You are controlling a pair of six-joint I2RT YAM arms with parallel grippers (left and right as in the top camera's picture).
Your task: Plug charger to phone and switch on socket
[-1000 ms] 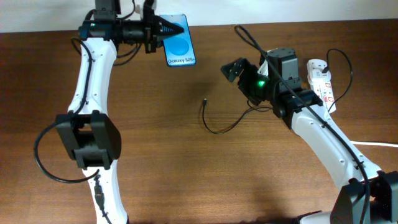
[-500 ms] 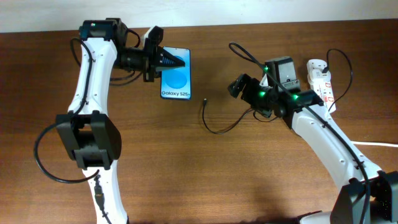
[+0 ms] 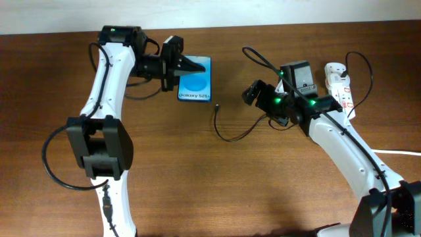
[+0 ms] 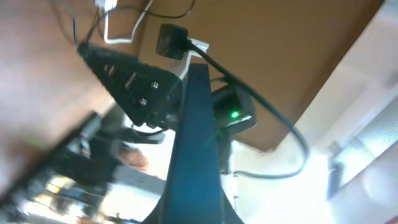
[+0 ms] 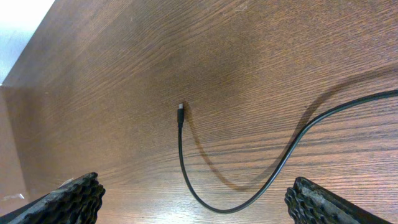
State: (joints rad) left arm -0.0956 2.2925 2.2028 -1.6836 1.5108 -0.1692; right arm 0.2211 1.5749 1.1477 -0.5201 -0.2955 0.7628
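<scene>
Left gripper (image 3: pixel 189 66) pinching the phone (image 3: pixel 197 82); right gripper (image 5: pixel 193 200) spread above the charger (image 5: pixel 180 134).

The left fingers clamp the phone's 10 o'clock corner, blue screen facing up. The right fingers stand wide apart over the table (image 3: pixel 197 184). The charger's plug (image 3: pixel 216 108) lies free at the phone's 5 o'clock. The socket (image 3: pixel 340 89) lies at the right gripper's 3 o'clock.

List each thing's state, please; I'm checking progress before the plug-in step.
phone: screen lit, gripped by left hand, unplugged.
charger: lying loose on table, plug free.
socket: on table; switch unreadable.
left hand: shut on phone.
right hand: open, empty, above charger.
</scene>
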